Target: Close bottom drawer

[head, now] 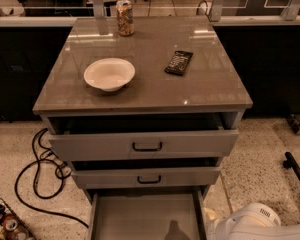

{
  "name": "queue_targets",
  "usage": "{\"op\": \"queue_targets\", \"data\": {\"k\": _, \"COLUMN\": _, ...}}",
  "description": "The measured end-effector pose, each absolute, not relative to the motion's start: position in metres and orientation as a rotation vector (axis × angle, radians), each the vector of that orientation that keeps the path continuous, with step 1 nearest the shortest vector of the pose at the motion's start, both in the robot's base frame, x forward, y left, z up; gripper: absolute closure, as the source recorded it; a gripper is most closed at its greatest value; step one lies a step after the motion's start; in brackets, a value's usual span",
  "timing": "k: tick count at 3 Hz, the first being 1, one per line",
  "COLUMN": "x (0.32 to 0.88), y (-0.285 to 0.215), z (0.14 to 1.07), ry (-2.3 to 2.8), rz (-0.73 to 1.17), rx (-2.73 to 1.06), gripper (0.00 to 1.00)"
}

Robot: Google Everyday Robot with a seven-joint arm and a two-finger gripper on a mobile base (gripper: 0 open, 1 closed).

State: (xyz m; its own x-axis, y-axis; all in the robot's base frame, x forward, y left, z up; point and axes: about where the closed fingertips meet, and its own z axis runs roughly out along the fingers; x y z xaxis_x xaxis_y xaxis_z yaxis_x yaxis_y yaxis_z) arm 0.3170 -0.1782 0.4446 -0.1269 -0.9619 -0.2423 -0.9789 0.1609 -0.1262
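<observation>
The bottom drawer (145, 216) of the grey cabinet is pulled far out. I see its empty grey inside; its front and handle lie below the picture's lower edge. The middle drawer (190, 176) and the top drawer (200, 143) above it stand out a little, each with a small black handle. A white rounded part of my arm (252, 223) sits at the bottom right, just right of the bottom drawer's side wall. My gripper itself is out of view. A dark shadow falls on the drawer floor near the lower edge.
On the cabinet top (150, 91) stand a white bowl (109, 74), a drink can (124, 17) and a black remote control (178, 62). A black cable (40, 169) loops on the floor at left, with cans (5, 225) at the bottom left. A black bar (296, 171) lies at right.
</observation>
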Motion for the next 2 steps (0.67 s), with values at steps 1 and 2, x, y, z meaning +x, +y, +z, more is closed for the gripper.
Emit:
{"op": "queue_targets", "data": {"k": 1, "x": 0.3186, "y": -0.1798, "z": 0.4426, "ry": 2.123, "rz": 0.065, "rx": -1.929, "gripper": 0.00}}
{"op": "queue_targets", "data": {"k": 2, "x": 0.3195, "y": -0.1789, "z": 0.4415, "ry": 2.121, "rz": 0.066, "rx": -1.934, "gripper": 0.00}}
